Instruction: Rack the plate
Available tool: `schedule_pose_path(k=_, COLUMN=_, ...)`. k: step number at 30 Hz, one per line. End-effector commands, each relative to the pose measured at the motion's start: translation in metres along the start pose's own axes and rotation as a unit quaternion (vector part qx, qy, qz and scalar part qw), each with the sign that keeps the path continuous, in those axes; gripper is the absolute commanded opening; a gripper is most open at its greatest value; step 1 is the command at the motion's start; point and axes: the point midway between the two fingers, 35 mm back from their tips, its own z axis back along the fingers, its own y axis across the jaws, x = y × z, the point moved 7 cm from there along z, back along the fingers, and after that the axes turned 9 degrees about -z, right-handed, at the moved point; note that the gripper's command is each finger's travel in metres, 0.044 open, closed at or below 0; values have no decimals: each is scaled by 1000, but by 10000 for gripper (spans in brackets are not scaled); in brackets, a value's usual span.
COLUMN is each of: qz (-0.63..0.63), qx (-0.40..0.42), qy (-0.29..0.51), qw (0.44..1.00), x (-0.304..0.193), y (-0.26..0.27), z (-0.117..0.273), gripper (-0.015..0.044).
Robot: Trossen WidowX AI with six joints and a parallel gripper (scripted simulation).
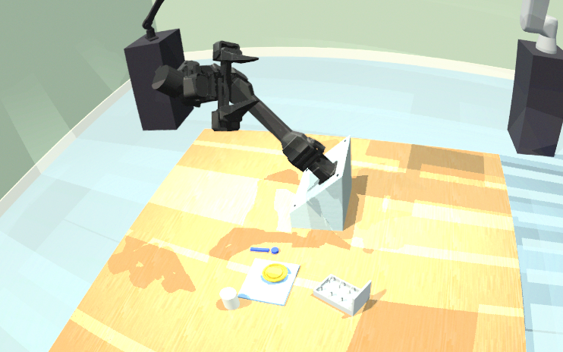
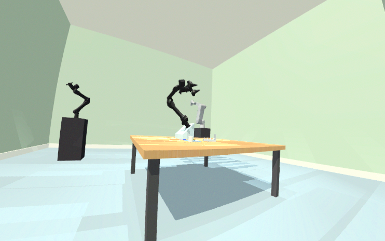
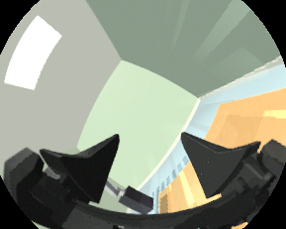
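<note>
A yellow plate lies flat on a white and blue square mat near the middle front of the table. The dish rack is light grey, with short pegs on its base and one tall end wall. It stands to the right of the plate in the top view. My gripper is wide open and empty, high above the table and far from the plate and the rack. The wrist view shows neither plate nor rack. The plate is too small to make out clearly in the exterior view.
A white cup stands left of the mat. A blue spoon-like tool lies behind the mat. My arm rises from a white wedge-shaped base behind them. Two other arms stand on dark pedestals beyond the table.
</note>
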Motion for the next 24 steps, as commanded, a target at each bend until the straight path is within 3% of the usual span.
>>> schedule_pose_path(k=1, qz=1, qx=-2, qy=-1, qw=1000, x=0, y=-1, z=0, gripper=400)
schedule_pose_path(k=12, qz=-17, qx=-162, qy=-28, qw=986, x=4, y=-81, z=-12, gripper=400)
schedule_pose_path(k=24, qz=-60, qx=-356, qy=-23, qw=932, x=-10, y=-176, z=-17, gripper=400)
